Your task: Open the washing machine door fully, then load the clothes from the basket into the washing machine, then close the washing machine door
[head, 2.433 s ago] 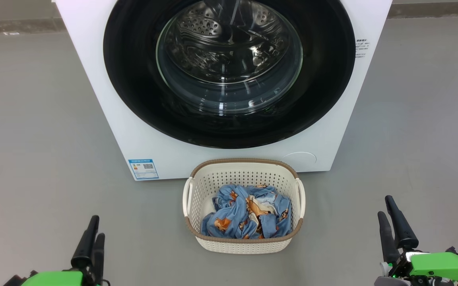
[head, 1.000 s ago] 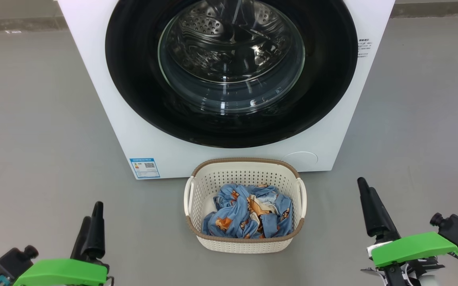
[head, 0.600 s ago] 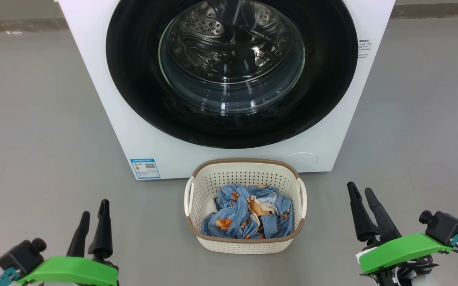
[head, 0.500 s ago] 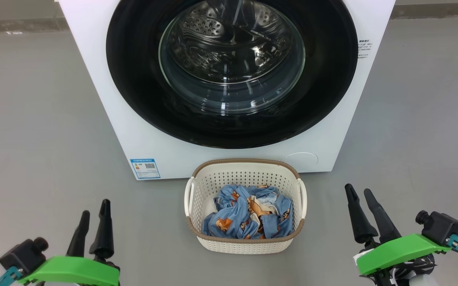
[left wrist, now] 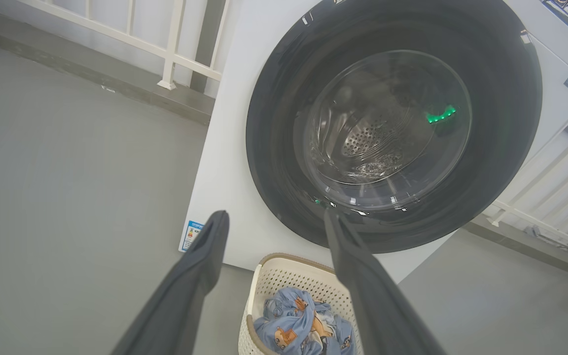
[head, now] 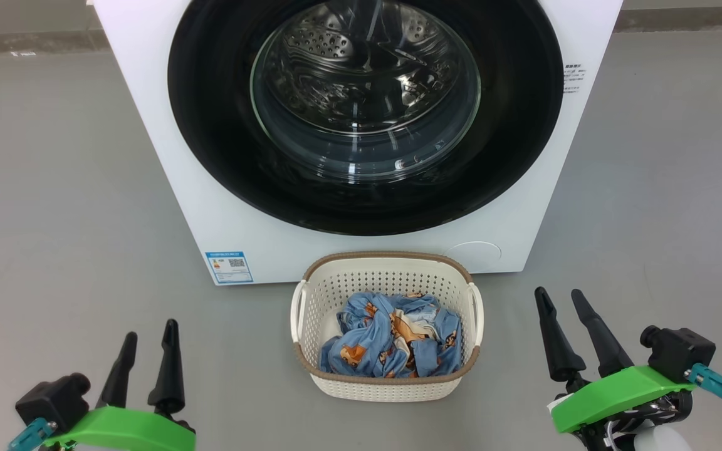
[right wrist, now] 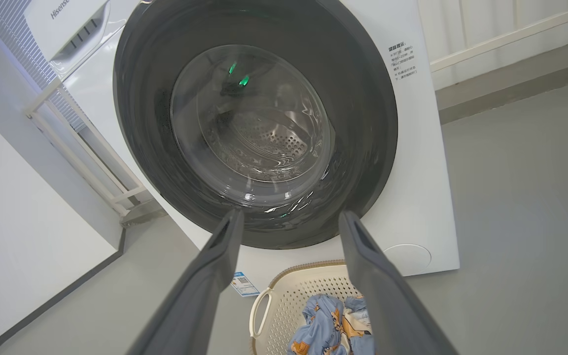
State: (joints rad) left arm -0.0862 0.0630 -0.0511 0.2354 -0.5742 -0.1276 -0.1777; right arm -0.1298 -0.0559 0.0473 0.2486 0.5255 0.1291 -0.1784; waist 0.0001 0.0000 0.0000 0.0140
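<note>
Step in hand: the very first, opening the washing machine door (head: 364,106); nothing is loaded yet.
Door: shut, lying flush against the front of the washing machine (head: 261,250), with the steel drum visible through its glass bowl.
Left tool (head: 150,332): low at the robot's left, fingers spread wide and holding nothing, well apart from door and basket.
Right tool (head: 558,294): low at the robot's right, fingers likewise spread wide and empty, and a little nearer the machine than the left one.
Next move: I judge one tool must rise to the door's black rim and find a catch or edge to pull (no handle or hinge can be made out on the glossy ring, so which side swings free cannot be told), then draw the door out through its full arc.
Clothes (head: 392,344): a crumpled blue heap with orange figures, lying in the basket (head: 386,385).
Basket position: on the floor (head: 54,188) just in front of the machine, centred under the door, between the two tools.
In the way: the basket sits close below the door, so a low reach has to pass over or around it; the door looks to hang above its rim.
Around: a blue sticker (head: 229,267) at the machine's lower left, a round cover (head: 474,254) at its lower right, and a white railing (left wrist: 170,44) behind.
</note>
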